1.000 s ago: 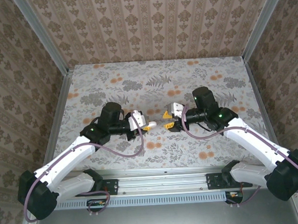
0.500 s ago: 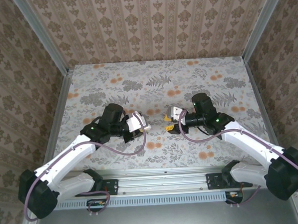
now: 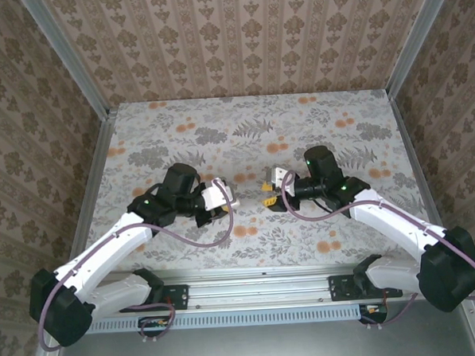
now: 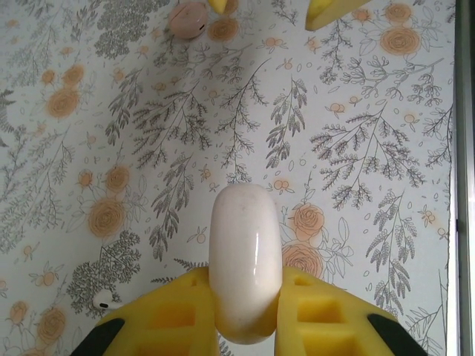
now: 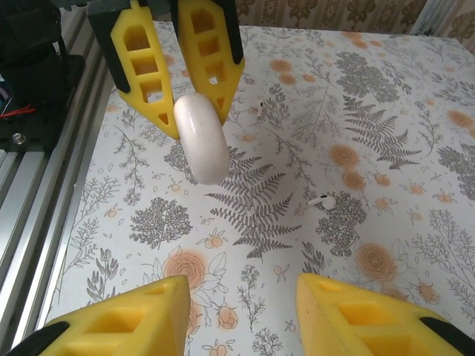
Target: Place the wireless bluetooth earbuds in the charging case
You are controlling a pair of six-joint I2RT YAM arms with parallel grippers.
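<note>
Yellow-fingered left end effector (image 4: 246, 300) grips a glossy white oval charging case (image 4: 246, 263) by its upper end, one foam pad pressed to each side. The case stands clear of the grey-and-orange floral worktop (image 3: 314, 118), and its lid line cannot be made out. From above, the white left arm (image 3: 106, 253) reaches in from the near-left corner, wrist turned toward the centre. A small white earbud (image 4: 104, 300) lies on the worktop just beside the left end effector's outer finger, partly hidden by it. Further right, in the right wrist view, a second small white earbud (image 5: 321, 200) rests on a printed fern, apart from the case and beneath the left arm. The right end effector (image 5: 241, 311) faces the left one across a short gap with its yellow fingers (image 5: 122, 319) part open and nothing between them. The held case hangs directly in its line of sight. The right arm (image 3: 391, 218) comes in from the near-right corner. A silver aluminium rail (image 3: 259, 276) runs along the near edge, and brown damask-patterned walls (image 3: 238, 34) enclose the other three sides.
</note>
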